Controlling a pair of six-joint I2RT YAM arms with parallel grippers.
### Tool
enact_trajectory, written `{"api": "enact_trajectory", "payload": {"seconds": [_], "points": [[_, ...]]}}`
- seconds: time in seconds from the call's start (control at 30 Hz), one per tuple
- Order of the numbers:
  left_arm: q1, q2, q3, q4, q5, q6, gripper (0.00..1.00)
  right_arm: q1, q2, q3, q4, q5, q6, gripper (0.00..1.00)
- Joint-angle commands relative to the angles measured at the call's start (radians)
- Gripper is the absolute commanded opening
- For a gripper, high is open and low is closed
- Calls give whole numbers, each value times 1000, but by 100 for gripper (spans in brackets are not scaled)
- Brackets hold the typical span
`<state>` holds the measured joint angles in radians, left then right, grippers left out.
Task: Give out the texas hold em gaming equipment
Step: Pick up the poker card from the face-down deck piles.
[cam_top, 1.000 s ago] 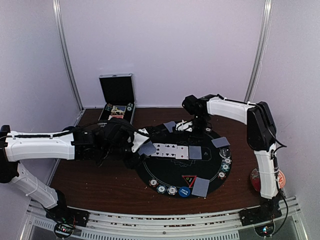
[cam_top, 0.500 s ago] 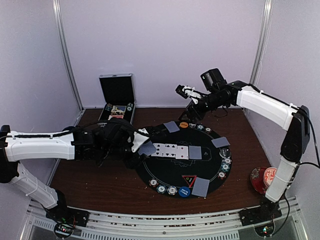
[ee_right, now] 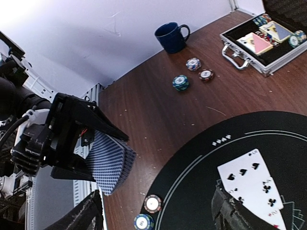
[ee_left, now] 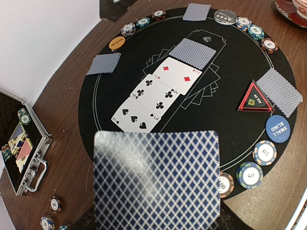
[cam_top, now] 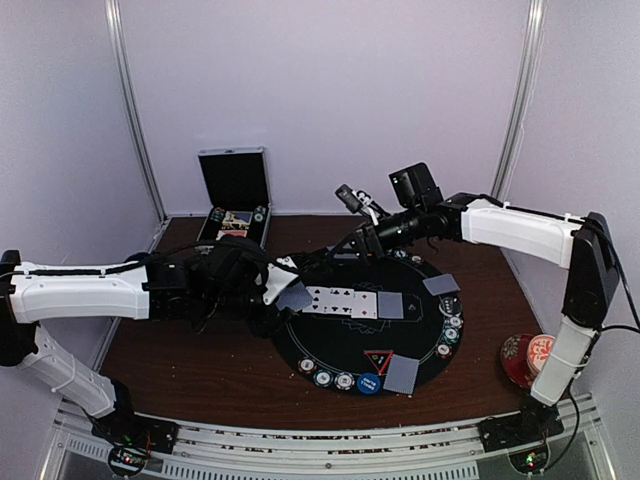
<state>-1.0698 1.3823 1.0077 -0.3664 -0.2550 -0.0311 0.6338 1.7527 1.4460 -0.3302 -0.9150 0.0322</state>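
My left gripper (cam_top: 285,292) is shut on a deck of grey-blue-backed cards (ee_left: 156,179) at the left rim of the round black mat (cam_top: 340,345); its fingers are hidden under the deck. Three face-up cards (ee_left: 156,93) and a face-down card (ee_left: 193,52) lie across the mat's middle. Face-down hands lie at the far rim (ee_left: 103,63), (ee_left: 196,11) and the near rim (ee_left: 279,92). The red triangle (ee_left: 254,98), blue disc (ee_left: 277,128), orange disc (ee_left: 116,42) and chips (ee_left: 263,152) lie along the rim. My right gripper (cam_top: 352,218) is open and empty above the mat's far left, and its view shows the deck (ee_right: 110,165).
An open metal case (cam_top: 235,205) with chips and cards stands at the back left. A blue mug (ee_right: 171,37) and three loose chip stacks (ee_right: 181,82) sit on the wood left of the mat. A red floral cup and saucer (cam_top: 528,355) stand at the near right.
My right arm rose from the mat's far edge and swung left; its open gripper now points toward the left gripper's deck. The left arm has not moved.
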Motion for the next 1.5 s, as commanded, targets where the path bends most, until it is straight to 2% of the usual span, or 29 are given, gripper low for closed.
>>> {"api": "enact_trajectory", "payload": {"seconds": [0.0, 0.27, 0.67, 0.9, 1.2, 1.47], "points": [[-2, -8, 6, 45, -9, 5, 64, 66, 47, 6, 68, -63, 57, 78], [-2, -13, 6, 45, -5, 5, 64, 137, 133, 41, 87, -61, 108, 75], [-2, -15, 5, 46, -1, 6, 64, 152, 222, 100, 120, -78, 199, 69], [-2, -14, 6, 46, -2, 5, 64, 155, 266, 121, 82, -100, 189, 64], [-2, -19, 4, 47, -1, 5, 64, 137, 243, 120, 16, -16, 133, 52], [-2, -19, 4, 48, 0, 6, 64, 105, 225, 99, -19, 10, 94, 49]]}}
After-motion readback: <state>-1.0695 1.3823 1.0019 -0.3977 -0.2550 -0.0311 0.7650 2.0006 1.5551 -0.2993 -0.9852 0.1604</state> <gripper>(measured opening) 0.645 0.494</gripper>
